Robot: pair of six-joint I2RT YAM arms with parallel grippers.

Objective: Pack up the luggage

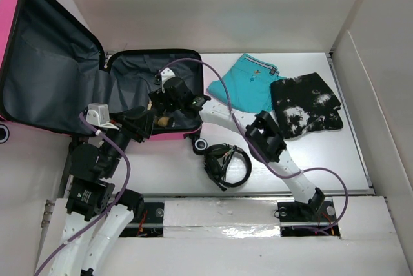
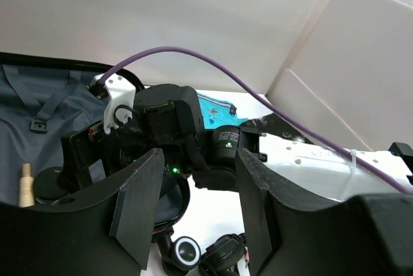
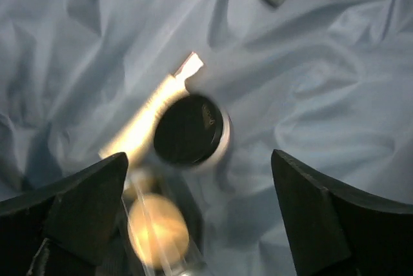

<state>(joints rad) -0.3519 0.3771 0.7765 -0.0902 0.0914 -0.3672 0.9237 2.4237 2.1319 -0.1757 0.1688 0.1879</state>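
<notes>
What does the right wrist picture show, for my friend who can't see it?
The right hand hangs open over the luggage's crumpled grey lining, one dark finger at each lower corner. Below it, blurry, are a round black-topped thing with a shiny rim and a pale stick-shaped thing; I cannot tell what they are.

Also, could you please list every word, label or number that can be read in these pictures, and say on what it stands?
No text here can be read.
Pale print on the right arm's black wrist housing: too small to read.
Faint mark on the round black object lying on the grey lining of the luggage: blurred.
</notes>
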